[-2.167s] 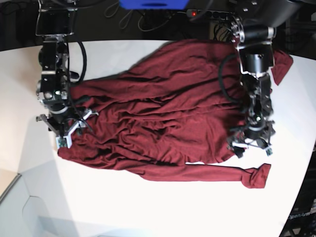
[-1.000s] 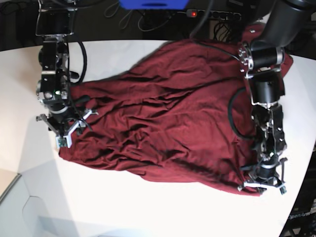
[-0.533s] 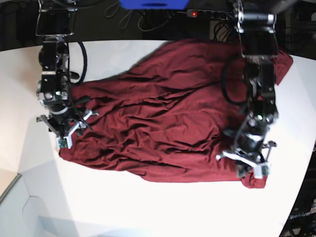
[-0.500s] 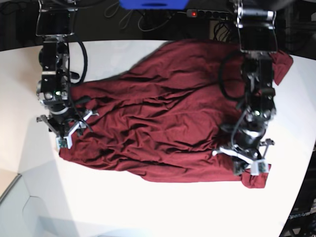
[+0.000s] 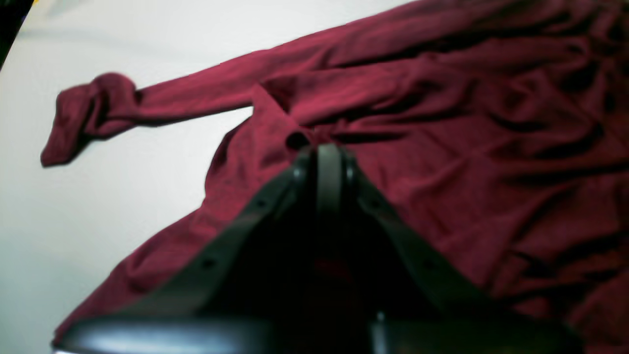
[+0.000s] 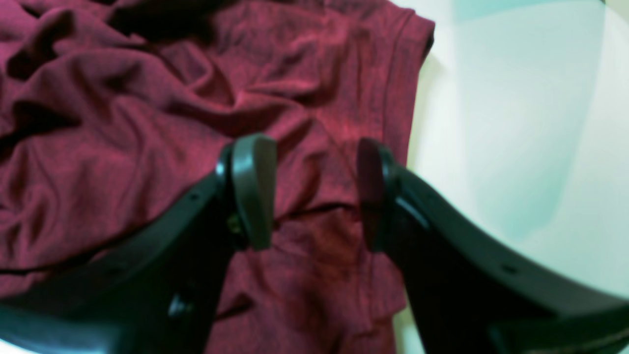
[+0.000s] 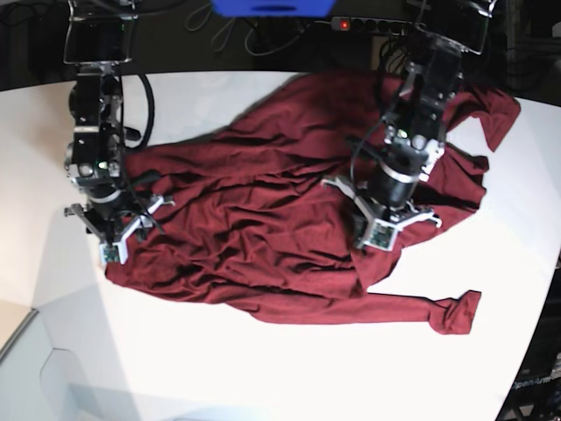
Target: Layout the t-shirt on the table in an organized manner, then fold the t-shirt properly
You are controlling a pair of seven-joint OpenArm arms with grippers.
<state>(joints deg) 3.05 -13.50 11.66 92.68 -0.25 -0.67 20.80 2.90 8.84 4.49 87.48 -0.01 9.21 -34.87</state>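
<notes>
The dark maroon t-shirt (image 7: 263, 202) lies crumpled across the white table (image 7: 263, 377). My left gripper (image 7: 375, 239) hangs over its right-middle part and is shut on a pinch of the fabric, which is drawn up into a fold at its tip (image 5: 328, 152). A long sleeve (image 7: 451, 311) trails along the front edge and ends in a bunched cuff (image 5: 88, 108). At the shirt's left edge my right gripper (image 7: 118, 241) stands open. Its fingers (image 6: 253, 191) straddle the cloth (image 6: 123, 147) near the hem, and bare table (image 6: 516, 123) shows beside it.
A power strip (image 7: 377, 24) and cables lie behind the table's far edge. The table's curved edge runs down the right side (image 7: 539, 333). A lower grey surface (image 7: 17, 360) shows at the front left corner.
My left arm has swung from the front right corner toward the middle, dragging the shirt's right part inward. The long sleeve now lies stretched along the front. The right arm has not moved.
</notes>
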